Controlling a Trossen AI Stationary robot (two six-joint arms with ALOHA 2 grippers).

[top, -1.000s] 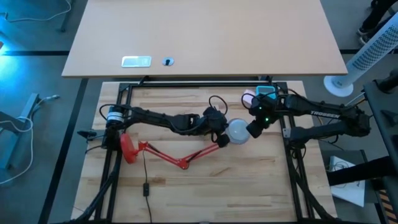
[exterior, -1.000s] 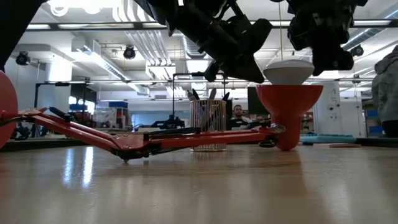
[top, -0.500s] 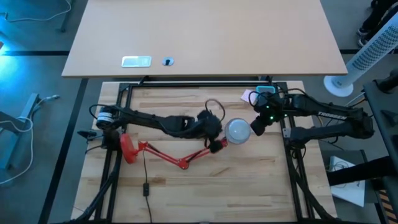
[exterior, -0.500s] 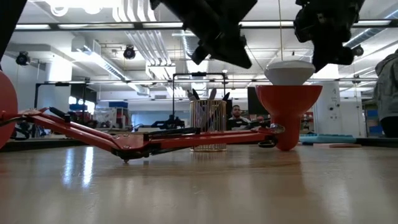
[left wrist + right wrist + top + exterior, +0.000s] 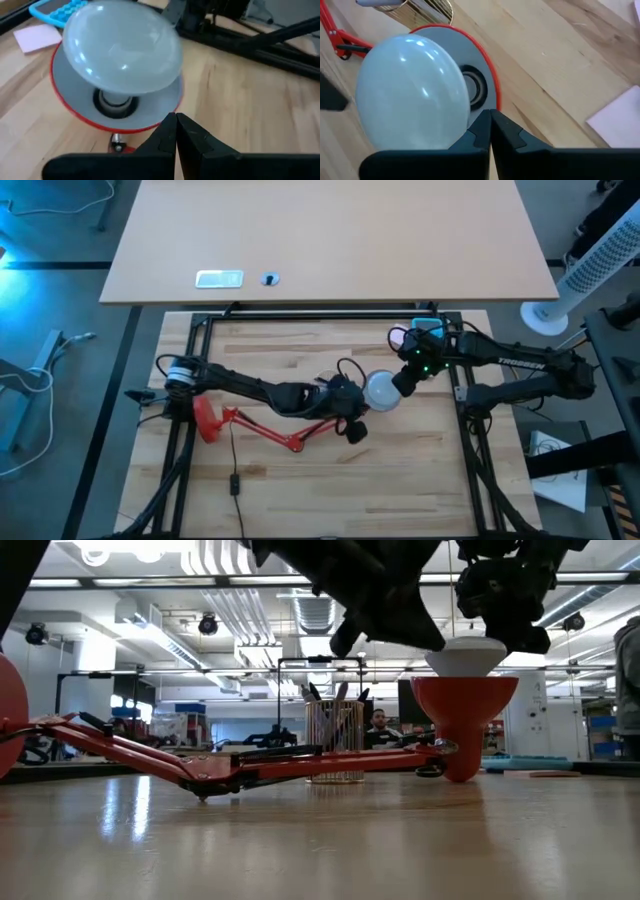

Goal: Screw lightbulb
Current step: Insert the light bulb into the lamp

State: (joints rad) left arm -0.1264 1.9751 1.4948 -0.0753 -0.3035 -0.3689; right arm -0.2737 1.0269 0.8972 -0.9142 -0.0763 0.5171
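Sitting tilted in the socket of the red lamp shade (image 5: 75, 107), the lightbulb (image 5: 124, 54) could cross-thread or topple if nudged by the left gripper (image 5: 176, 131) or right gripper (image 5: 489, 125), both beside it with fingers together.

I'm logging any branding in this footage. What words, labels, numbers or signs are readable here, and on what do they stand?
"TROSSEN", in pale letters along the dark right arm, in the high view; small but just legible.
Small pale rectangular plate on the tan desk behind the table: any print on it is too small to read.
Pink paper note on the wooden table: no writing shows.
White lightbulb and red lamp shade: no markings visible.
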